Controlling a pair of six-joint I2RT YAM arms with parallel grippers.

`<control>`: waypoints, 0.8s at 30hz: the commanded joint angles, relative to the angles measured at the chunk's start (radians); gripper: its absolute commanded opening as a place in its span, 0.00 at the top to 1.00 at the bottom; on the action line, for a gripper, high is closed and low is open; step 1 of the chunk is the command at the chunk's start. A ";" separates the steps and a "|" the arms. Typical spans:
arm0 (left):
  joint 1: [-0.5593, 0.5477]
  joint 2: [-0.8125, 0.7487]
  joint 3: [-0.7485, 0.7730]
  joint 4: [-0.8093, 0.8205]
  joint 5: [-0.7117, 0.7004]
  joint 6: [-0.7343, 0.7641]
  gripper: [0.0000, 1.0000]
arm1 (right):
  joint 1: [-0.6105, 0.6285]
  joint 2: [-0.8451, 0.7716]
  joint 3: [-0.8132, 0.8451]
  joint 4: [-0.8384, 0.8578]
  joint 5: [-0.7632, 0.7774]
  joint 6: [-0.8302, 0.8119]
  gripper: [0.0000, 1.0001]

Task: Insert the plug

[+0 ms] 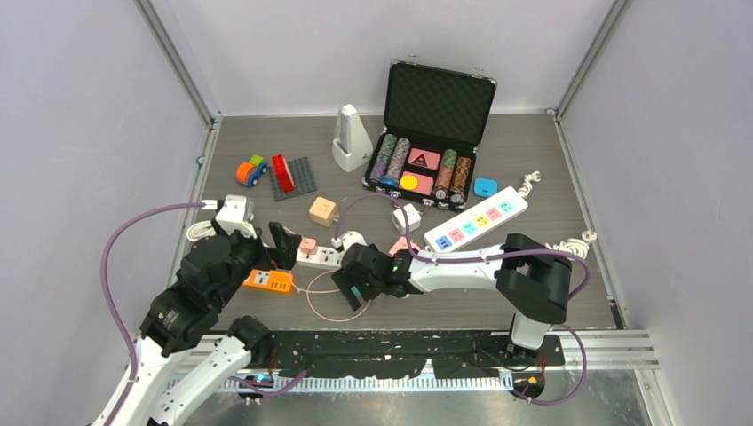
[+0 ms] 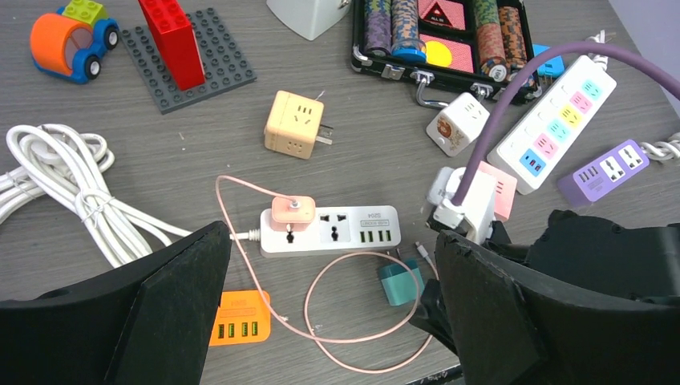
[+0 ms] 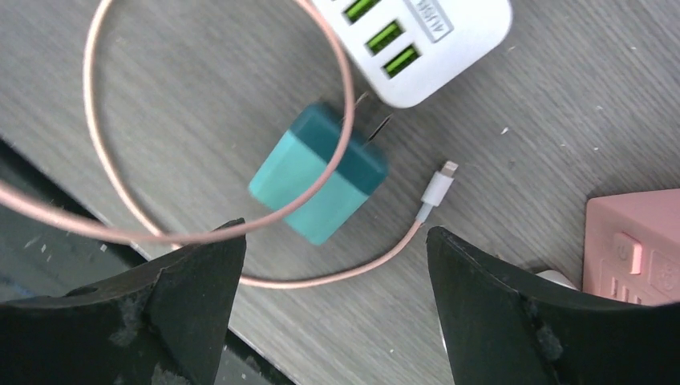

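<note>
**Top view:** Both arms reach into a table crowded with adapters. The left gripper (image 1: pixel 282 241) hangs at about ten o'clock of the white power strip (image 1: pixel 325 257), and the right gripper (image 1: pixel 352 286) is low over the table at the strip's five o'clock. Only a patch of the teal plug can be made out here; the rest is hidden under the right gripper.

**Left wrist:** The left gripper (image 2: pixel 329 321) has its fingers spread wide, with nothing between them. The strip (image 2: pixel 330 231) lies flat. A pink plug (image 2: pixel 292 213) is already seated in its left socket, and the socket beside it is free. The teal plug (image 2: pixel 400 282) lies on the table at the strip's five o'clock, just off its corner.

**Right wrist:** The right gripper (image 3: pixel 337 313) hovers over the teal plug (image 3: pixel 317 181) with its fingers apart, gripping nothing. The plug lies on its side, its prongs pointing to one o'clock toward the strip's corner (image 3: pixel 425 40). A loop of pink cable (image 3: pixel 346 120) is draped across its top, and the cable's connector (image 3: pixel 440 180) lies at its three o'clock.

The job looks barely begun. The plug has not been picked up, and it must still be grasped, freed of the cable, turned prongs-down and pressed into the open socket.
</note>
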 commanded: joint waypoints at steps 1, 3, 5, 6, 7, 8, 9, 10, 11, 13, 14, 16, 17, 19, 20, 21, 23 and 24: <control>-0.003 -0.015 -0.005 0.052 -0.021 -0.018 0.02 | 0.004 0.034 0.046 0.048 0.130 0.112 0.14; -0.003 -0.015 -0.002 0.046 -0.030 -0.017 0.02 | 0.005 0.052 0.059 0.051 0.147 0.132 0.16; -0.003 -0.015 -0.005 0.049 -0.037 -0.016 0.02 | 0.006 0.073 0.078 0.049 0.164 0.155 0.18; -0.003 -0.014 -0.005 0.049 -0.039 -0.016 0.02 | 0.007 0.080 0.086 0.052 0.178 0.170 0.18; -0.003 -0.013 -0.004 0.049 -0.042 -0.015 0.02 | 0.008 0.092 0.089 0.054 0.185 0.177 0.18; -0.004 -0.010 -0.004 0.049 -0.044 -0.014 0.02 | 0.009 0.097 0.093 0.061 0.192 0.190 0.18; -0.004 -0.009 -0.002 0.048 -0.045 -0.014 0.02 | 0.010 0.105 0.095 0.065 0.195 0.196 0.18; -0.003 -0.006 -0.001 0.048 -0.047 -0.014 0.01 | 0.010 0.109 0.095 0.073 0.196 0.201 0.18; -0.003 -0.004 0.000 0.048 -0.047 -0.013 0.01 | 0.010 0.111 0.095 0.077 0.194 0.202 0.18; -0.003 0.001 0.003 0.046 -0.051 -0.011 0.01 | 0.013 0.108 0.093 0.084 0.195 0.204 0.18; -0.003 0.004 0.004 0.045 -0.053 -0.010 0.01 | 0.014 0.107 0.093 0.091 0.191 0.199 0.16; -0.003 0.006 0.005 0.046 -0.058 -0.008 0.01 | 0.015 0.105 0.091 0.105 0.183 0.184 0.12; -0.004 0.007 0.003 0.046 -0.060 -0.007 0.01 | 0.015 0.106 0.091 0.111 0.178 0.168 0.10; -0.003 0.010 0.004 0.047 -0.064 -0.007 0.01 | 0.018 0.109 0.093 0.124 0.160 0.138 0.09; -0.004 0.011 0.004 0.047 -0.065 -0.007 0.01 | 0.019 0.110 0.094 0.132 0.158 0.124 0.08; -0.003 0.012 0.002 0.045 -0.066 -0.007 0.01 | 0.020 0.109 0.093 0.137 0.158 0.092 0.08; -0.004 0.011 0.002 0.041 -0.068 -0.007 0.01 | 0.021 0.109 0.090 0.143 0.161 0.054 0.10; -0.003 0.010 0.000 0.040 -0.068 -0.007 0.01 | 0.021 0.110 0.089 0.149 0.157 0.040 0.11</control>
